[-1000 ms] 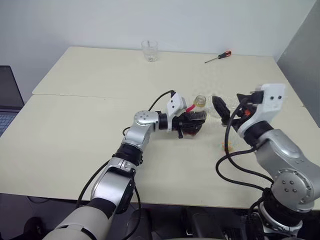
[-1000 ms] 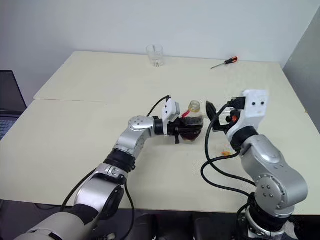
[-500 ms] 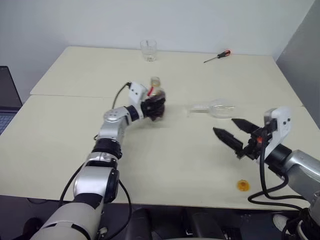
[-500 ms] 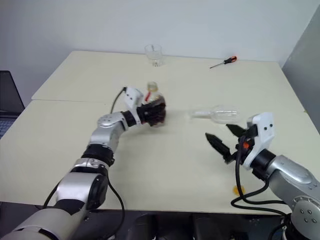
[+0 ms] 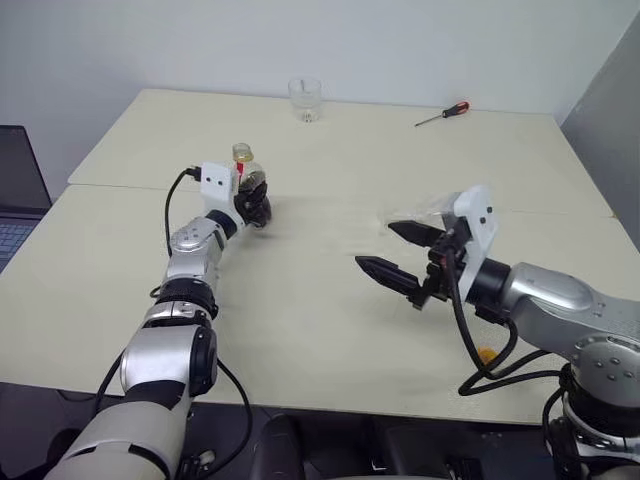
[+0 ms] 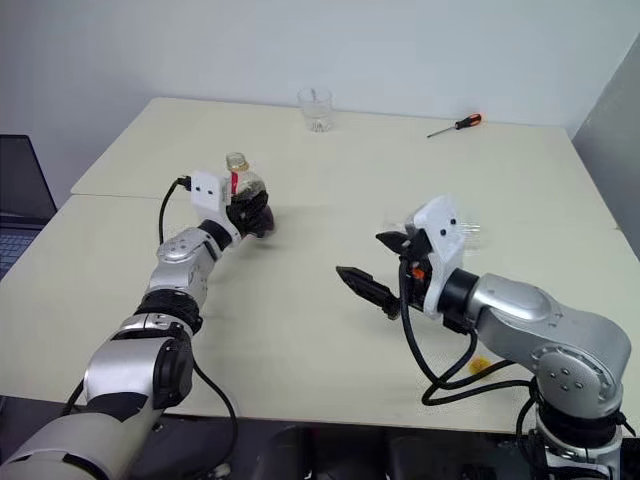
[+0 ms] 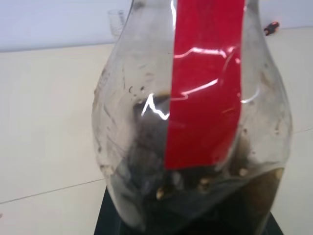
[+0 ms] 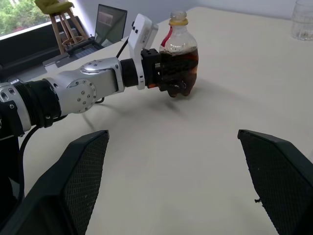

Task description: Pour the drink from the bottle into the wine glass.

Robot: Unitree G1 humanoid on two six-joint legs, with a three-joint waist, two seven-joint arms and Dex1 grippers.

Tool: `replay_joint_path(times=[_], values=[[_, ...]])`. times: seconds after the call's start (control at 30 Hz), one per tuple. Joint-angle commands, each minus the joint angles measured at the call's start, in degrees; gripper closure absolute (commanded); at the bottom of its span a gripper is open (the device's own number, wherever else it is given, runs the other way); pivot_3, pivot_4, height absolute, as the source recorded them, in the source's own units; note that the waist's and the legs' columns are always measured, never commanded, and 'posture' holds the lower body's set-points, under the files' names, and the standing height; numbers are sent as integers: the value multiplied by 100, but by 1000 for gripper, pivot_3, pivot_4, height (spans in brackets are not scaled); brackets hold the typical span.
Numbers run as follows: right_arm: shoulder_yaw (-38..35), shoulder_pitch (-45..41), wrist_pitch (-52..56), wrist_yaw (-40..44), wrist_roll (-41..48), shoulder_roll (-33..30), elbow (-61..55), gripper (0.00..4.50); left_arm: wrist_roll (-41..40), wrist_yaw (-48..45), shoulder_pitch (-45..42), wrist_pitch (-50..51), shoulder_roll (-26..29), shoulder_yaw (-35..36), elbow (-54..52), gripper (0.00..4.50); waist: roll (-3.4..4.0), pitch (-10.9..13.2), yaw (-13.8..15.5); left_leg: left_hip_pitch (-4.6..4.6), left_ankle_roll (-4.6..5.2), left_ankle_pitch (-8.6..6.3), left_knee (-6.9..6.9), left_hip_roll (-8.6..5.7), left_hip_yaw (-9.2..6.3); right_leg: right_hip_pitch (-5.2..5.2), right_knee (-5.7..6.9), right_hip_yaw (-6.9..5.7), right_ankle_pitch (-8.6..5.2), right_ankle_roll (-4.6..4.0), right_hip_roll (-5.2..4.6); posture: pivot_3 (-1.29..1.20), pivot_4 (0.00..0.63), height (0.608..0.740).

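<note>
The bottle stands upright over the left part of the table, uncapped, with the dark drink low in its round body. My left gripper is shut on the bottle's body, and in the left wrist view the bottle sits right against the camera. The wine glass lies on its side at the right, mostly hidden behind my right hand. My right gripper hangs open over mid-table, pointing left toward the bottle, with nothing between its fingers.
A short clear tumbler and a red-handled screwdriver lie at the table's far edge. A small orange cap rests near the front right, by my right arm's cable. A laptop sits off the left side.
My left arm has carried the bottle from mid-table to the left and set it upright. The wine glass now lies on its side. My open right gripper has swung left in front of it.
</note>
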Motion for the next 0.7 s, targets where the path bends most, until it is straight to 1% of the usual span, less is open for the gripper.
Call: replay_joint_path(times=[0.03, 0.1, 0.17, 0.2, 0.3, 0.33, 0.47, 0.57, 0.7], values=[[157, -200, -230, 163, -93, -106, 34, 0, -25, 147, -6, -101, 108, 118, -78, 3685, -2, -1, -1, 0, 0, 0, 0, 1, 1, 0, -1, 0, 0, 0, 0, 0, 150, 740], [223, -239, -289, 227, -136, -139, 98, 0, -54, 192, 45, -91, 101, 165, -103, 3685, -2, -2, -2, 0, 0, 0, 0, 2, 2, 1, -2, -1, 0, 0, 0, 0, 150, 740], [281, -269, -345, 292, -164, -175, 153, 0, -84, 263, 88, -48, 78, 225, -128, 2962, -2, -2, -2, 1, 0, 0, -1, 3, 1, 1, 0, 0, 0, -1, 0, 0, 150, 740], [300, -278, -364, 319, -181, -186, 172, 0, -94, 281, 98, -30, 70, 241, -133, 2760, -3, -2, -2, 1, 0, 0, -1, 3, 1, 1, 1, 0, 0, -1, 0, 0, 150, 740], [384, -324, -432, 395, -265, -204, 260, 0, -121, 308, 192, -28, 30, 261, -222, 1705, -3, -2, -9, 7, 0, 0, 0, 2, 2, 2, 11, 0, 1, 0, 0, 0, 150, 740], [409, -343, -452, 427, -304, -209, 289, 0, -131, 323, 252, -23, 14, 268, -283, 1446, -3, -2, -12, 8, 0, 0, 1, 2, 2, 2, 15, 0, 1, 0, 0, 0, 150, 740], [466, -386, -499, 485, -387, -220, 400, 0, -130, 328, 474, 50, 14, 271, -500, 86, -3, -3, -10, 11, -1, 1, 2, 4, -1, 0, 27, 1, 0, 0, 1, 0, 150, 740], [416, -351, -430, 461, -388, -232, 449, 0, -141, 221, 634, 160, 74, 260, -710, 34, -3, -3, -11, 12, -1, 1, 7, 3, 0, 1, 34, 2, 1, 0, 0, 0, 150, 740], [175, -173, -365, 305, -315, -213, 504, 0, -180, 7, 862, 414, 194, 262, -1067, 34, -4, -3, -13, 12, -1, 1, 16, 6, 1, 0, 43, 2, 1, 0, 0, 0, 150, 740]])
